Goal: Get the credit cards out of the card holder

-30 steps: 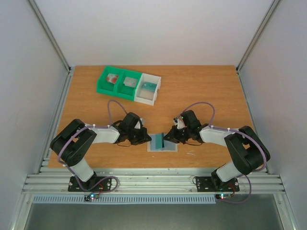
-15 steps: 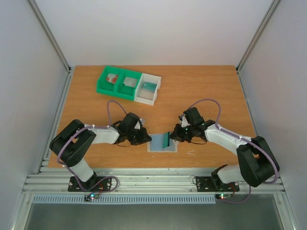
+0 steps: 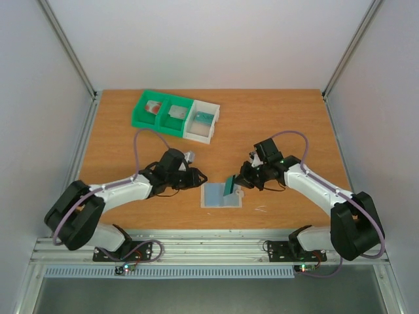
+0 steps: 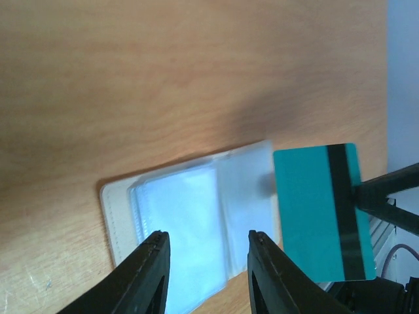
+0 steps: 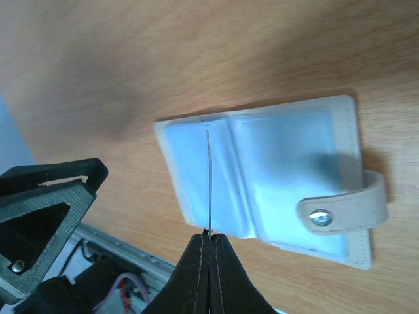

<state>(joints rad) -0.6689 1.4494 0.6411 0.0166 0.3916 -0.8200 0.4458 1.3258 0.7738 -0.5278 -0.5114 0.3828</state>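
The card holder (image 3: 215,196) lies open and flat on the table (image 3: 281,124), near its front edge, with its snap tab to the right. Your right gripper (image 3: 237,183) is clenched on a teal credit card (image 3: 229,186) with a black stripe, held on edge over the holder's right part; no print is legible. Your left gripper (image 3: 196,181) hangs released just left of the holder. The tray (image 3: 154,125) at far left holds a red-marked white card (image 3: 152,106), a grey card (image 3: 175,111) and a teal card (image 3: 204,118), one per compartment.

Right gripper (image 5: 210,237) pinched a thin card (image 5: 209,176) edge-on, over the open card holder (image 5: 281,157) lying on the wooden table (image 5: 163,59).
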